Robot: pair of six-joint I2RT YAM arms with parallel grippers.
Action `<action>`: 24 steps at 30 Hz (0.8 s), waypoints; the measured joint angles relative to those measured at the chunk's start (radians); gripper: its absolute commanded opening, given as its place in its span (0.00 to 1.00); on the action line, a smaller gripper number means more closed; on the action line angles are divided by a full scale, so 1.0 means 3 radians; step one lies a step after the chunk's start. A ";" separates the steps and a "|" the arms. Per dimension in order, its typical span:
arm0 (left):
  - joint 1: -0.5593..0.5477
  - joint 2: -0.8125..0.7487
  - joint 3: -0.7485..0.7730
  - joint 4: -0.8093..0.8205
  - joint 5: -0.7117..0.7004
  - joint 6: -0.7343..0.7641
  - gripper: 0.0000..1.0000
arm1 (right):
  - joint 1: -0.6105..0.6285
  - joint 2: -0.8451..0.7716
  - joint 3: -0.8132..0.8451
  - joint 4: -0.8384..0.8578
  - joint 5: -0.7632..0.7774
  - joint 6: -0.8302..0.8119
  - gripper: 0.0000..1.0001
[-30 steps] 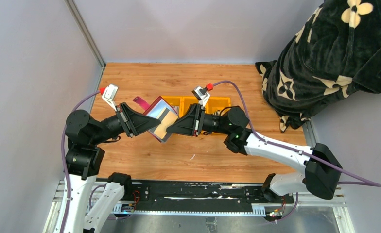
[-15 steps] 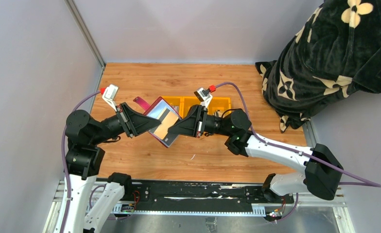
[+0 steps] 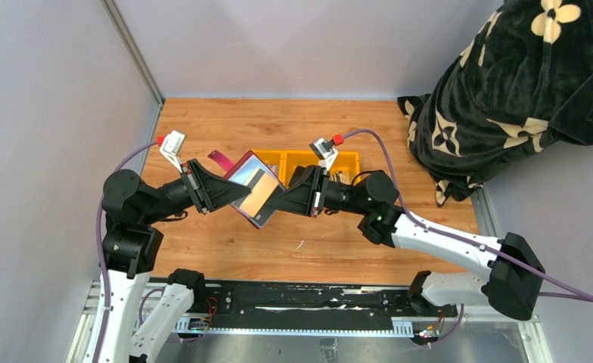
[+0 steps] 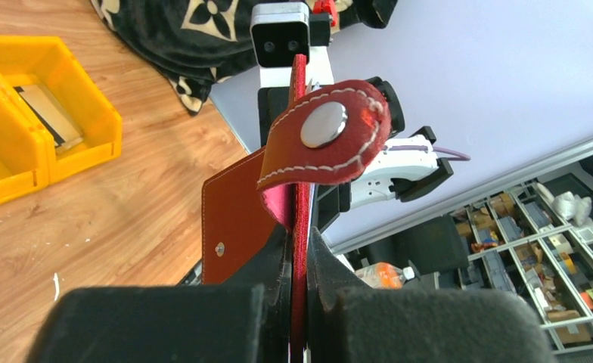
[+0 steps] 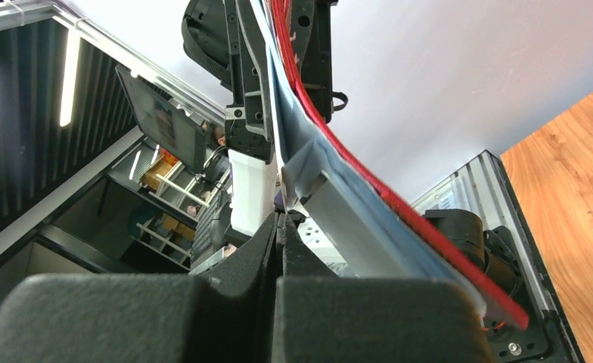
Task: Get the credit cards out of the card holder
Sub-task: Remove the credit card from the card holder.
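- Fingers (image 4: 274, 261) of the left gripper (image 4: 299, 253) are seen pressed together on the edge of the small dark red leather-like folding card holder (image 4: 233, 219), which is clamped between them.
- Right gripper (image 5: 278, 227) fingers are likewise closed flat against each other, and a pale grey sheet (image 5: 346, 227) of the holder's inside is pinched there. Whether it is a card or a sleeve cannot be told.
- The holder is held open in the air between the two grippers, above the wooden table (image 3: 316, 242) and just in front of the yellow plastic three-compartment tray (image 3: 346, 160).
- From above, the holder is seen as a diamond, its inner face turned upward. A tan-gold plastic card (image 3: 258, 194) is seen in it, its long axis running diagonally from far right to near left.
- The maroon closure tab (image 3: 219, 159) is pointed to the far left.
- In the left wrist view the tab's silver snap (image 4: 324, 125) and flat card-like pieces (image 4: 48, 121) lying in a tray compartment are shown.
- In the right wrist view the holder is seen edge-on, as a curved red line.
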 measured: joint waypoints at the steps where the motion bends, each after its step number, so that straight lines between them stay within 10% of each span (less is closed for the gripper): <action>1: 0.0000 -0.0001 0.0006 0.0000 -0.0011 0.0000 0.08 | 0.0000 -0.0032 -0.0009 -0.0038 0.0004 -0.0019 0.00; 5: 0.0006 -0.0001 0.0047 0.0001 -0.0024 0.0005 0.08 | 0.0000 -0.0122 -0.0017 -0.0183 0.0010 -0.0102 0.03; 8: 0.0006 -0.0003 0.0066 0.0004 -0.0028 0.0014 0.08 | 0.0000 -0.0128 -0.0017 -0.0244 0.0010 -0.0118 0.38; 11: 0.0006 -0.0003 0.0066 0.0000 -0.0031 0.0017 0.07 | 0.0000 -0.0095 -0.0009 -0.0287 0.0006 -0.0126 0.51; 24: 0.0008 -0.0004 0.0066 -0.0031 -0.0093 0.0056 0.06 | 0.0005 0.0076 0.0146 -0.0207 -0.0038 -0.0104 0.44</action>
